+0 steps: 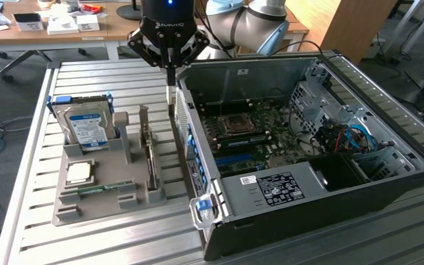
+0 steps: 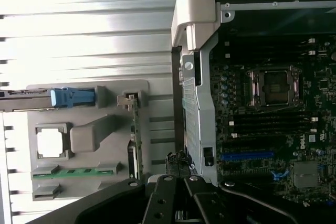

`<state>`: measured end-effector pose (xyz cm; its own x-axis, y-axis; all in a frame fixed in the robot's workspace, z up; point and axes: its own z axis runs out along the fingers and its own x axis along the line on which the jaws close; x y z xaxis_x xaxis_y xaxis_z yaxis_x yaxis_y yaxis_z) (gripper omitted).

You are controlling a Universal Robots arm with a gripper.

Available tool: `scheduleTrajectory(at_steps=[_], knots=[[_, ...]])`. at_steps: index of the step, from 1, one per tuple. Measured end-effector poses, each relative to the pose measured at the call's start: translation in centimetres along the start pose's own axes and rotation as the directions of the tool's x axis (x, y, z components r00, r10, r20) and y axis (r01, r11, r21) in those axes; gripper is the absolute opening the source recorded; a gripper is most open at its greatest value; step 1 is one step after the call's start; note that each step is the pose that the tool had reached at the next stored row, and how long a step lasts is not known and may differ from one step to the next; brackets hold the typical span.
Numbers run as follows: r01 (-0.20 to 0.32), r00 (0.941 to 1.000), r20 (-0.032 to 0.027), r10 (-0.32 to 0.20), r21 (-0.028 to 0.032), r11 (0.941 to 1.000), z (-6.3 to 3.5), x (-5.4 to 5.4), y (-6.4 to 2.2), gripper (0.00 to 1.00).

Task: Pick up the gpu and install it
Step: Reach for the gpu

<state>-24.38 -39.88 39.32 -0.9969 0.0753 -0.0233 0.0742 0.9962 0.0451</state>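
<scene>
- Lying nearest, in the exterior view's lower left, a grey plastic holder tray (image 1: 86, 212) rests on the slatted metal bench (image 1: 28, 221).
- The gpu (image 1: 148, 149), a thin circuit card, stands on edge in the tray's slot nearest the open black computer case (image 1: 344, 201).
- Farther back, at upper centre, the black gripper (image 1: 171, 107) hangs beside the case wall, just beyond the gpu's far end, its fingers pressed together and holding nothing.
</scene>
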Motion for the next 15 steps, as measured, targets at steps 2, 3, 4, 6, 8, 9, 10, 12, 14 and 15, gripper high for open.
scheduleTrajectory(at_steps=[2, 3, 4, 6, 8, 9, 10, 12, 14, 15], knots=[[0.0, 1.0, 0.0, 0.0, 0.0, 1.0, 0.0, 0.07, -0.01, 0.11], [0.0, 1.0, 0.0, 0.0, 0.0, 1.0, 0.0, 0.07, -0.01, 0.11], [0.0, 1.0, -0.0001, 0.0, 0.0, 1.0, -0.01, 0.09, -0.01, 0.11], [0.0, 1.0, 0.0, 0.0, 0.0, 1.0, 0.0, 0.1, -0.01, 0.11], [0.0, 1.0, -0.0001, 0.0, 0.0, 1.0, -0.01, 0.15, -0.01, 0.11], [0.0, 1.0, -0.0001, 0.0, 0.0, 1.0, -0.01, 0.18, -0.01, 0.11], [0.0, 1.0, 0.0, 0.0, 0.0, 1.0, -0.01, 0.2, -0.02, 0.11], [0.0, 1.0, 0.0, 0.0, 0.0, 1.0, 0.0, 0.23, -0.02, 0.11], [0.0, 1.0, 0.0, 0.0, 0.0, 1.0, -0.01, 0.23, -0.02, 0.11], [0.0, 1.0, -0.0001, 0.0, 0.0, 1.0, -0.01, 0.23, -0.02, 0.11]])
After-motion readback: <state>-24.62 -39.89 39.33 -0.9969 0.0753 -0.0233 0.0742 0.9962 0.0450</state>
